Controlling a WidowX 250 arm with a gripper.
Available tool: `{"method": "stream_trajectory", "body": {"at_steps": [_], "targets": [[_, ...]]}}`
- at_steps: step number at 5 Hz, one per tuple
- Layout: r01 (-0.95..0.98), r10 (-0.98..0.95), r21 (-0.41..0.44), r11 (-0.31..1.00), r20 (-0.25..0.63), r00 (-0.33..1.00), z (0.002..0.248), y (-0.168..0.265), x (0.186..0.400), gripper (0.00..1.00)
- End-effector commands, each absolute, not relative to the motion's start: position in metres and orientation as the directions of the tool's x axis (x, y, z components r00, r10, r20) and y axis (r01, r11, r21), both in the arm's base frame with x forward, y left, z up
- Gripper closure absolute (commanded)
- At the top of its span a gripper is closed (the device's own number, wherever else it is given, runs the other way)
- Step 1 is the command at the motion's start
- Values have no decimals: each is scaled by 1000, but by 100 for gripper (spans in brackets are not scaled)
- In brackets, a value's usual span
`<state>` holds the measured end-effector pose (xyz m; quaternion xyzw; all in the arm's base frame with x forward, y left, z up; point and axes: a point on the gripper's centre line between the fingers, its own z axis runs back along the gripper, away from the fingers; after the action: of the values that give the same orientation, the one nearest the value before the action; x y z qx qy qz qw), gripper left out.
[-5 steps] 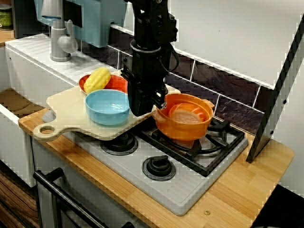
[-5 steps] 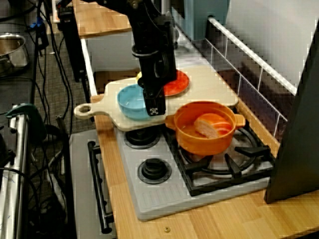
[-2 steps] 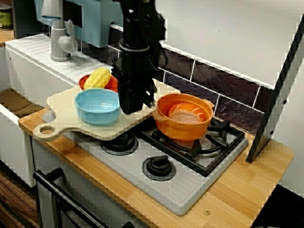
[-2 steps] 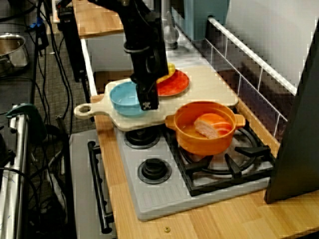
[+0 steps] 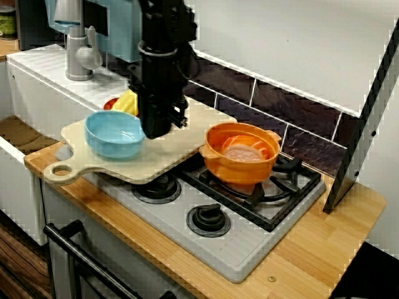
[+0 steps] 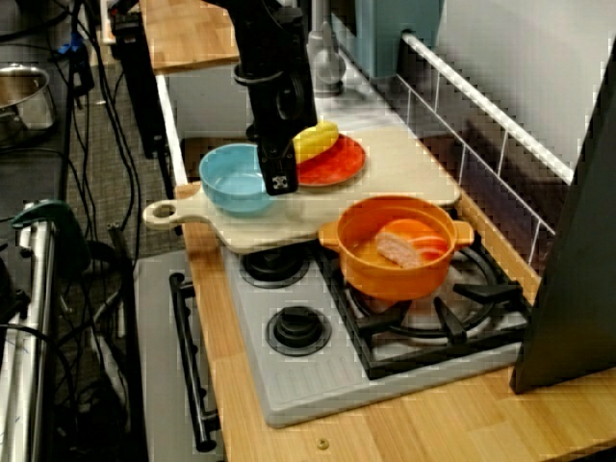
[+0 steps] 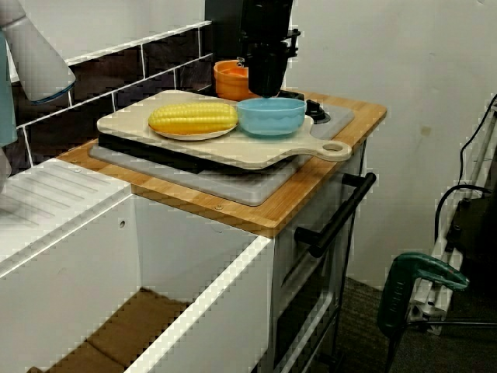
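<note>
Along the tiled wall runs a wooden bench (image 5: 312,249), with a grey stove (image 5: 249,252) sunk into it. A pale board (image 5: 187,146) lies across the stove's left burners. Its looped handle points toward the front edge of the bench.

From above, a black arm (image 5: 162,56) comes straight down over the board. To its right, an orange pot (image 5: 240,163) stands on the black grate of the far burner. The pot is just beside the board's edge, and a pale slice (image 6: 397,248) lies inside it.

A blue bowl (image 5: 115,134) sits upright on the board at the handle end, close to the front corner. Behind it, nearer the wall, a red plate (image 6: 335,166) rests on the board and carries a yellow cob (image 6: 316,141). In the view from the sink side the cob lies lengthwise, and the bowl stands just beside the plate.

The gripper (image 6: 279,183) meets the bowl at the part of its rim that faces the pot. It is shut and pushes against that side, both fingers outside the wall. In the front view the gripper's body hides most of the plate, and only the cob's tip and a sliver of red show past it.
</note>
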<state>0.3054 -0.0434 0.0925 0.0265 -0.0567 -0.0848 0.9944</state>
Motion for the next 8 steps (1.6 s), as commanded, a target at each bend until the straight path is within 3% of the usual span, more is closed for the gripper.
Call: {"method": "stream_trajectory", "body": {"at_steps": [1, 2, 3, 4, 6, 8], "targets": [[118, -123, 41, 992, 165, 979, 113, -36, 313, 100], [112, -115, 26, 993, 158, 981, 117, -36, 318, 97], [110, -110, 7, 994, 161, 981, 124, -33, 320, 69], [109, -109, 6, 994, 163, 981, 128, -31, 320, 0], [44, -52, 70, 997, 118, 992, 118, -38, 312, 0], [-187, 177, 90, 978, 108, 978, 121, -44, 305, 0]]}}
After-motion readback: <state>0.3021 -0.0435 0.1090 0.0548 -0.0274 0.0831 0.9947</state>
